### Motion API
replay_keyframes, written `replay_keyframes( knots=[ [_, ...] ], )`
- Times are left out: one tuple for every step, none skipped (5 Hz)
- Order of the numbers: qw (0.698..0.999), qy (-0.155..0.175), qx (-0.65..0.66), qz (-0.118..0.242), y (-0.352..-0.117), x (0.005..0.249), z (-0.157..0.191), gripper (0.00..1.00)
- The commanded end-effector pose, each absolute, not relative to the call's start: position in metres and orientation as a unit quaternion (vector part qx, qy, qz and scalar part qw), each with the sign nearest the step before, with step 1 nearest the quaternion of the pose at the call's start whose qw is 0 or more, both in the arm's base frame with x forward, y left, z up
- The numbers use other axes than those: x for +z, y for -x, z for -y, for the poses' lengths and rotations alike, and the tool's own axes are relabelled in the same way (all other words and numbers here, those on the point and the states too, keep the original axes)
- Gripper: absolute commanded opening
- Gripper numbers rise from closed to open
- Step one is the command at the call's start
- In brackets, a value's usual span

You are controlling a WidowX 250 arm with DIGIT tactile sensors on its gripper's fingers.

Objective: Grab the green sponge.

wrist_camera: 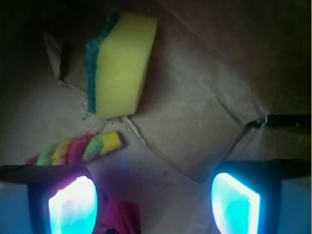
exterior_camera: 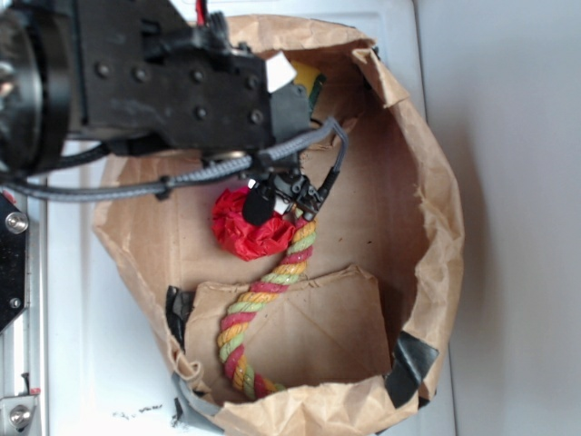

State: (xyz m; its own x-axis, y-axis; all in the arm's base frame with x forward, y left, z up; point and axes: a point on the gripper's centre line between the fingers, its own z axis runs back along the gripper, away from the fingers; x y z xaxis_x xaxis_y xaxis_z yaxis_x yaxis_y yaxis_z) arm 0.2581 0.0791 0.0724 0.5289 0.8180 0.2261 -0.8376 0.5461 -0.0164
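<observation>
Bright, washed-out daylight in exterior view; dim, shadowed wrist view with glowing, blurred fingertips (wrist_camera: 73, 207) and dark vignetted corners.

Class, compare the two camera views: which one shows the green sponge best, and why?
The wrist view: the green sponge lies fully visible, yellow foam with its green layer along one side, ahead of the open gripper. In the exterior view only a yellow-green corner peeks out beside the robot arm.
</observation>
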Motion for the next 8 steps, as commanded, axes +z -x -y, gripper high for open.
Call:
replay_keyframes(
  knots=[
    [0.870, -0.051, 0.479, 0.109, -0.255, 0.080, -0.095, 1.00],
    [0.870, -0.051, 0.479, 0.109, -0.255, 0.080, -0.095, 1.00],
    [0.870, -0.051, 0.479, 0.109, -0.255, 0.080, -0.095, 1.00],
    [0.870, -0.051, 0.479, 0.109, -0.255, 0.080, -0.095, 1.00],
    [0.880, -0.059, 0.452, 0.132, -0.249, 0.076, -0.097, 1.00],
    [0.870, -0.076, 0.463, 0.154, -0.262, 0.069, -0.099, 1.00],
    [0.874, -0.062, 0.453, 0.166, -0.272, 0.069, -0.102, 1.00],
    [0.864, -0.059, 0.470, 0.170, -0.280, 0.074, -0.112, 1.00]
  ],
)
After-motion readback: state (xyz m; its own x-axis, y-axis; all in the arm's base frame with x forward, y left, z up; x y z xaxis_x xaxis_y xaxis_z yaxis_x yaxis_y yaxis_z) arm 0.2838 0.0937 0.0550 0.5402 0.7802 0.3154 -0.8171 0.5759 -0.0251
